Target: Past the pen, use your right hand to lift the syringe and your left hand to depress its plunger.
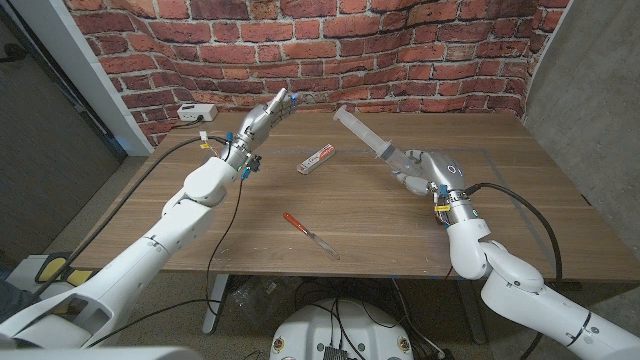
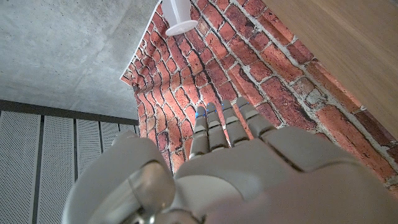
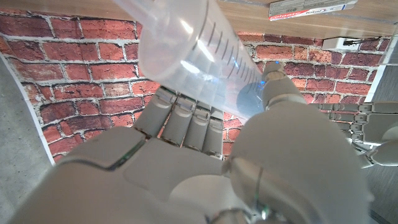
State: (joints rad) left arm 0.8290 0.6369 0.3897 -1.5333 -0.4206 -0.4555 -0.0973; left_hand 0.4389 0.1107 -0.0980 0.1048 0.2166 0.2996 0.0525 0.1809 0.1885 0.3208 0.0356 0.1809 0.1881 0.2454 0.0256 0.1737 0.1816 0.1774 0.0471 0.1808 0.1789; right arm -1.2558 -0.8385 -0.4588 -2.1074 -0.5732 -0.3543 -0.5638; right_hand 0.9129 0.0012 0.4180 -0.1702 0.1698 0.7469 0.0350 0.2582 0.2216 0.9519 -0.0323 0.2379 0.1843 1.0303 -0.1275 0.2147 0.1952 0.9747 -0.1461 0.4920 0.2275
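A clear syringe [image 1: 366, 136] is held up above the table by my right hand [image 1: 421, 171], which grips its barrel; the plunger end points up and toward the left. The right wrist view shows the graduated barrel [image 3: 196, 50] lying across my right hand's fingers [image 3: 186, 121]. My left hand [image 1: 262, 119] hovers at the back left with straight fingers, holding nothing, apart from the syringe. In the left wrist view my left hand [image 2: 224, 155] points toward the plunger's white flange [image 2: 179, 17]. A red-capped pen [image 1: 309, 234] lies on the table near the front middle.
A small red-and-white box [image 1: 318, 160] lies on the wooden table [image 1: 500, 150] between my hands. A white power socket block [image 1: 196, 113] sits at the back left edge. A brick wall stands behind the table.
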